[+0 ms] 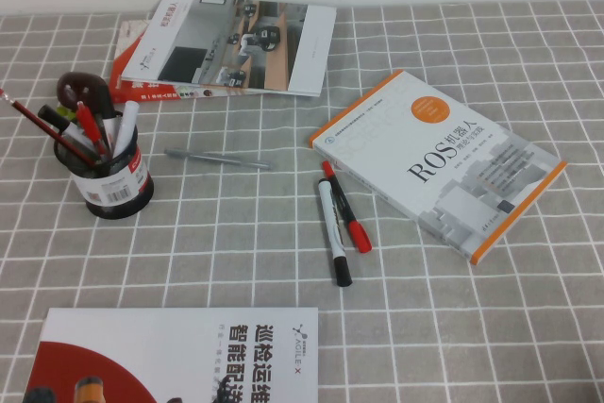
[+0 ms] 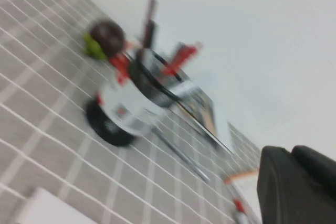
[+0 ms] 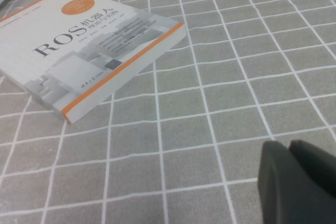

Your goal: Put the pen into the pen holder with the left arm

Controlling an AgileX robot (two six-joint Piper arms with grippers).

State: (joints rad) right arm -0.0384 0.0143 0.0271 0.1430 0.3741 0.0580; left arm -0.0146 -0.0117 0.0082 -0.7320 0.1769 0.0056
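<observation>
The pen [image 1: 332,233], a white marker with a black cap and black end, lies flat on the checked cloth beside a red marker [image 1: 347,209]. The pen holder [image 1: 113,181], a black mesh cup with a barcode label, stands at the left with several pens in it. In the left wrist view it shows blurred [image 2: 131,114]. My left gripper [image 2: 291,150] hangs shut and empty, clear of holder and pen. A dark part with an orange patch [image 1: 88,389] shows on a booklet at the high view's bottom-left edge. My right gripper [image 3: 289,144] is shut and empty over bare cloth.
A thin grey pen [image 1: 217,159] lies between the holder and the markers. A white and orange ROS book [image 1: 439,162] lies at the right, and magazines [image 1: 226,44] lie at the back. Another booklet [image 1: 179,356] covers the front left.
</observation>
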